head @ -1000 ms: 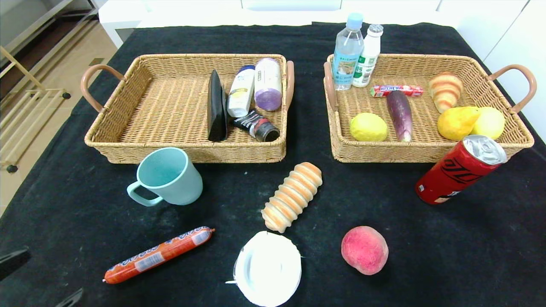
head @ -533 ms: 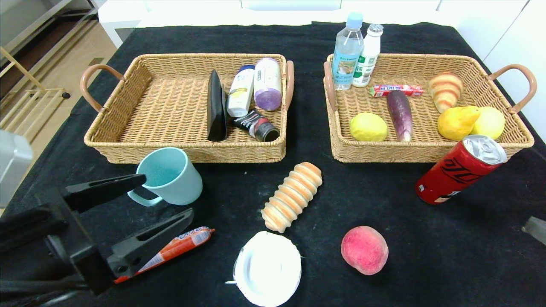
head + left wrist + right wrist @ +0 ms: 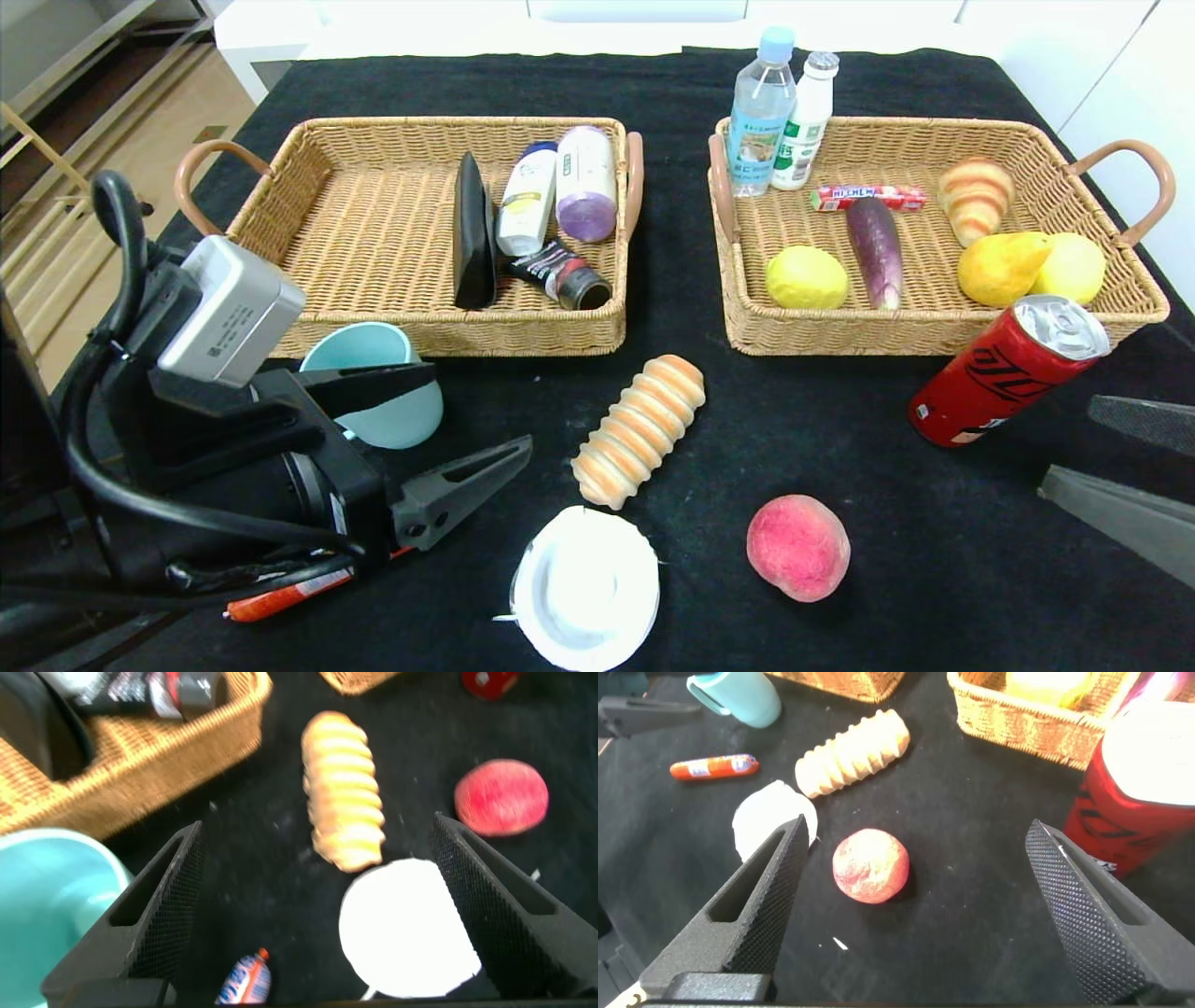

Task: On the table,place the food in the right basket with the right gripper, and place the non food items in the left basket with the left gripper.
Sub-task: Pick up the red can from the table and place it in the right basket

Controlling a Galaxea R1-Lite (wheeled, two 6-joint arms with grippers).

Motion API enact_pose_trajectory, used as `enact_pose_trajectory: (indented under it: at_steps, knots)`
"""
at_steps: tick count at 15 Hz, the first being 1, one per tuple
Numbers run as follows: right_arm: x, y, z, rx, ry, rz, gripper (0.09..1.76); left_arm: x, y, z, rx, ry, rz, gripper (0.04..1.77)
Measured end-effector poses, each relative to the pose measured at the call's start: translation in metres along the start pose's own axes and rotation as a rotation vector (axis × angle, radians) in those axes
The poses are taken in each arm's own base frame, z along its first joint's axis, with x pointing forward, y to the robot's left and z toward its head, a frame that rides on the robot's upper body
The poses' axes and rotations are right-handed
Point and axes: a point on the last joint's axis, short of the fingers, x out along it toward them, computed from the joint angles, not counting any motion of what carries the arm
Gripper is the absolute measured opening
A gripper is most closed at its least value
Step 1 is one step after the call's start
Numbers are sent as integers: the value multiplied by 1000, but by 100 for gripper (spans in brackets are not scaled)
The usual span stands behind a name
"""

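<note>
On the black table lie a teal mug [image 3: 411, 418], a ridged bread roll [image 3: 639, 429], a white round lid [image 3: 585, 588], a peach [image 3: 798, 546], an upright red can [image 3: 1008, 369] and a sausage [image 3: 280, 597], mostly hidden under my left arm. My left gripper [image 3: 481, 411] is open and empty, well above the table between mug and lid; its view shows the roll [image 3: 344, 789] and lid [image 3: 406, 924] ahead. My right gripper [image 3: 1066, 444] is open and empty at the right edge, below the can; the peach [image 3: 870, 864] lies ahead between its fingers.
The left basket [image 3: 420, 336] holds bottles, a tube and a black item. The right basket [image 3: 934, 336] holds lemons, a pear, an eggplant, a croissant, candy and two bottles. The can stands in front of the right basket's front corner.
My left arm has come in from the lower left, forward and right, now covering most of the sausage and part of the mug. My right gripper has entered at the right edge.
</note>
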Motion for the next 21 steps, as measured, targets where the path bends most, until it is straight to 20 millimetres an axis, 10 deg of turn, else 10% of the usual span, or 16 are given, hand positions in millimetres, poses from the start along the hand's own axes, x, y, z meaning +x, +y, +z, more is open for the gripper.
enact_pose_trajectory:
  at_steps: [15, 21]
  knots:
    - [-20, -7, -18, 33, 111, -251, 170, -8, -3, 1, 8, -14, 7, 172]
    - [14, -20, -21, 25, 7, -456, 170, -9, -2, 2, 9, -22, 16, 172]
